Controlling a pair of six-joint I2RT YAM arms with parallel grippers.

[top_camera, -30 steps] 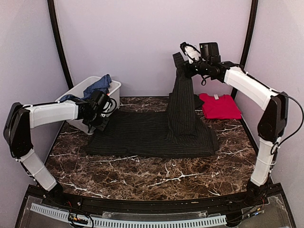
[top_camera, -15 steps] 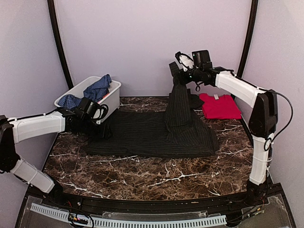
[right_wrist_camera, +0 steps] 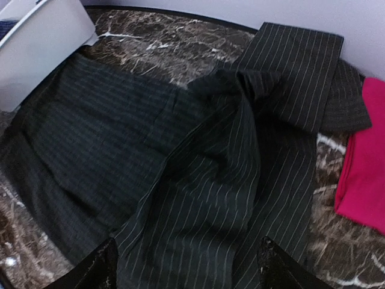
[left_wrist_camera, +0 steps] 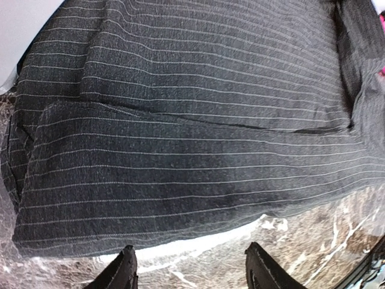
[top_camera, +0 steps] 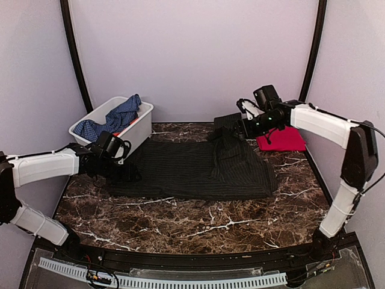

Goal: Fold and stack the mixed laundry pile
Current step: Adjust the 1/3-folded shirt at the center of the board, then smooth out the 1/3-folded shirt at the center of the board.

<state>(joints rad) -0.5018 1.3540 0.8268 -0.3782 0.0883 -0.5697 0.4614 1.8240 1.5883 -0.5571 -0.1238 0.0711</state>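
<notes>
The dark pinstriped shirt [top_camera: 180, 171] lies spread across the marble table, and its right part is bunched in a loose ridge [right_wrist_camera: 240, 102]. My right gripper [top_camera: 239, 125] hovers open above that ridge and holds nothing; its fingertips [right_wrist_camera: 99, 268] stand wide apart over the cloth. At the shirt's left edge my left gripper [top_camera: 127, 174] is low and open. Its fingertips [left_wrist_camera: 123, 271] straddle bare marble just short of the shirt's hem [left_wrist_camera: 192, 229]. A red cloth [top_camera: 283, 139] lies flat at the back right. A blue checked garment [top_camera: 117, 114] sits in the bin.
The white plastic bin [top_camera: 141, 129] stands at the back left, close behind my left arm; its corner [right_wrist_camera: 36, 48] also shows in the right wrist view. Curved black poles and pale walls close in the table on the back and sides.
My right gripper has opened and let go of the pinstriped shirt, which dropped from its raised peak into a bunched ridge. The right arm came down and to the right. The left arm sank slightly.
</notes>
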